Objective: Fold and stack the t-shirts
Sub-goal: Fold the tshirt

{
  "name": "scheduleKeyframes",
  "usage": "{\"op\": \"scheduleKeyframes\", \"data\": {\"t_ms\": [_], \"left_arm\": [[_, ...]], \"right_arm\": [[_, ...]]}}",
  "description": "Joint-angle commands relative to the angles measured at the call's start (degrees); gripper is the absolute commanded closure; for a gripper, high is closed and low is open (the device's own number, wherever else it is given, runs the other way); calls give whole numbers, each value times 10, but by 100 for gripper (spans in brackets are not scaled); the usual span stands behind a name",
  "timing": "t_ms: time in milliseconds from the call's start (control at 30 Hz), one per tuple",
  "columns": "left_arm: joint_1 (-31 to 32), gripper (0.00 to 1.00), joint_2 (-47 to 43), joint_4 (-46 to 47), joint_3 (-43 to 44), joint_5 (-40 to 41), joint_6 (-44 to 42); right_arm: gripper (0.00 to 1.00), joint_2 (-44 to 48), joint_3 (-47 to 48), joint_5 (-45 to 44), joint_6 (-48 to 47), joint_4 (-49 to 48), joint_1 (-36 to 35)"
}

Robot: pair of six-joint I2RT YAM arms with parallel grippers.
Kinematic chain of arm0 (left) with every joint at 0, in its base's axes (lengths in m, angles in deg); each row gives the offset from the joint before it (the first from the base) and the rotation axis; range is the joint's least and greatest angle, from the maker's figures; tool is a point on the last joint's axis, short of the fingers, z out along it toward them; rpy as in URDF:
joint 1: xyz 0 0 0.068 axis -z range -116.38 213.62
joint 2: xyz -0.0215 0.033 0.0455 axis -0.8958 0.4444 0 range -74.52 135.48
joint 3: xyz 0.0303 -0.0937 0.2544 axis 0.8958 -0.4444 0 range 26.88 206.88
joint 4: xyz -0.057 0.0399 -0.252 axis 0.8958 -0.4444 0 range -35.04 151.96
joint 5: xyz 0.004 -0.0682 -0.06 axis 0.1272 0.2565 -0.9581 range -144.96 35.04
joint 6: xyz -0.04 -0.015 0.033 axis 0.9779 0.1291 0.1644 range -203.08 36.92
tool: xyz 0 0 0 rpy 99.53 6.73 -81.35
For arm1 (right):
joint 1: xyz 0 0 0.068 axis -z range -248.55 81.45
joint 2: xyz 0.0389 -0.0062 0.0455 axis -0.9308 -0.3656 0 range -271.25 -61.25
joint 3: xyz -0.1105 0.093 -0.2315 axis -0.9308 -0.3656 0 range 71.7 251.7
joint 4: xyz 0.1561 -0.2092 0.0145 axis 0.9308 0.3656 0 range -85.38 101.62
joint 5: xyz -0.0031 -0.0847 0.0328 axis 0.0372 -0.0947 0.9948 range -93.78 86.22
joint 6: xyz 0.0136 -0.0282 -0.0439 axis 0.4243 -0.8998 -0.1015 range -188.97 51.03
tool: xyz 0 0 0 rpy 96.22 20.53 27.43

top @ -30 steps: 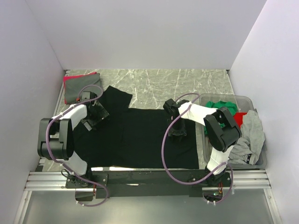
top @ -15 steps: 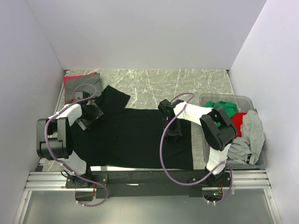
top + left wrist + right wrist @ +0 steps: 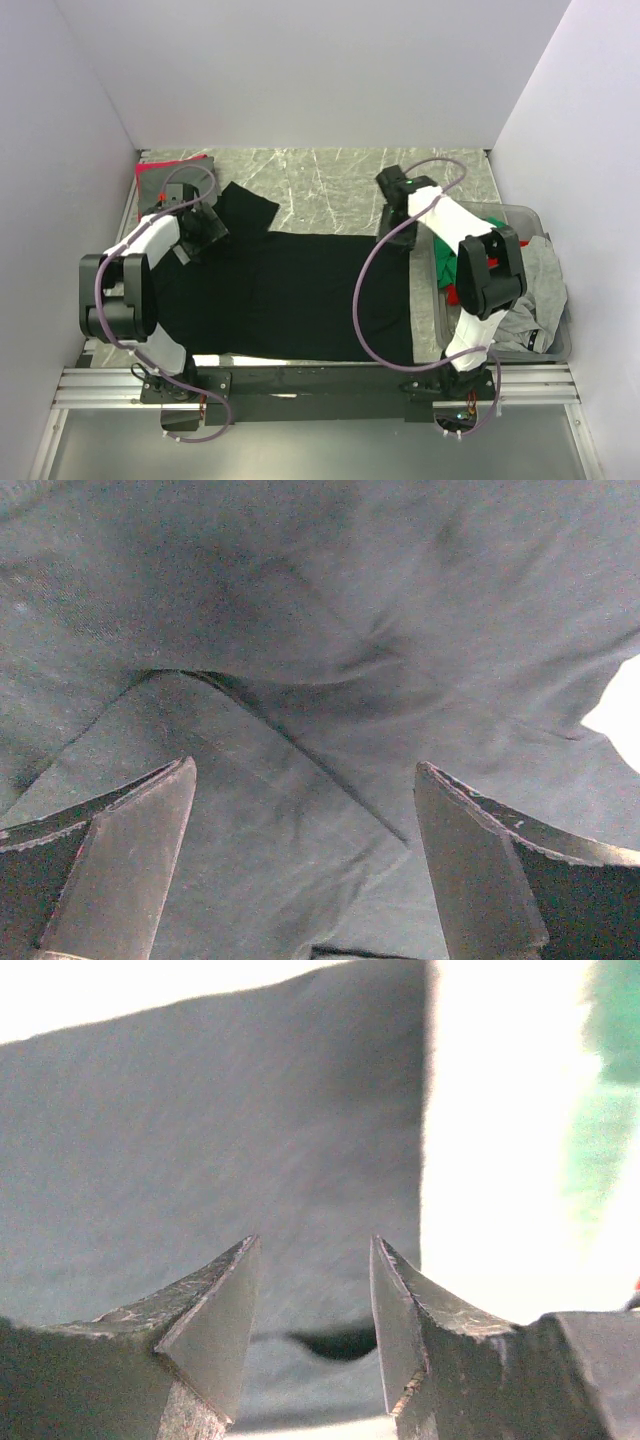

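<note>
- Black t-shirt (image 3: 290,295) lies spread flat mid-table, not yet folded (one sleeve juts far-left).
- My left claw (image 3: 300,780) gapes wide over its shoulder; my right claw (image 3: 312,1250), fingers apart, hangs at its far-right corner.
- Folded stack (image 3: 165,185) sits far-left; a heap of shirts (image 3: 535,290) fills the bin (image 3: 515,208).

I have bare table (image 3: 320,185) along the far edge; bin (image 3: 525,212) blocks the right edge, folded shirts (image 3: 162,182) the far-left corner.

The black t-shirt (image 3: 290,290) is matt cloth (softly creased); table (image 3: 320,190) smooth, marbled; bin (image 3: 527,211) clear plastic.
</note>
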State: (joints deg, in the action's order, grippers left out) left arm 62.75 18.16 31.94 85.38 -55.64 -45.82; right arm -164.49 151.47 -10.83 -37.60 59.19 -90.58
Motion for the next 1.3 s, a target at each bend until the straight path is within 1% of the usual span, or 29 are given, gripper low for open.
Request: {"op": "scheduleKeyframes", "data": {"t_ms": [0,133,367,533,733,933,1067,1267], "left_arm": [[1,4,-45,-6,31,-10,5],[1,4,-78,-1,29,-25,19],[2,4,-138,30,10,-41,25],[2,4,-134,11,25,-32,24],[1,4,-143,13,16,-28,26],[1,4,-138,10,25,-27,27],[1,4,-133,8,34,-28,27],[2,4,-131,15,36,-29,32]], "right_arm": [[45,-8,28,-63,-16,-16,32],[46,-45,41,-93,-11,-55,51],[48,-95,68,-135,1,-108,56],[51,-110,65,-161,9,-117,63],[52,-118,50,-169,4,-140,73],[52,-130,52,-162,3,-146,74],[52,-134,58,-162,5,-132,74],[52,-126,44,-148,20,-129,73]]}}
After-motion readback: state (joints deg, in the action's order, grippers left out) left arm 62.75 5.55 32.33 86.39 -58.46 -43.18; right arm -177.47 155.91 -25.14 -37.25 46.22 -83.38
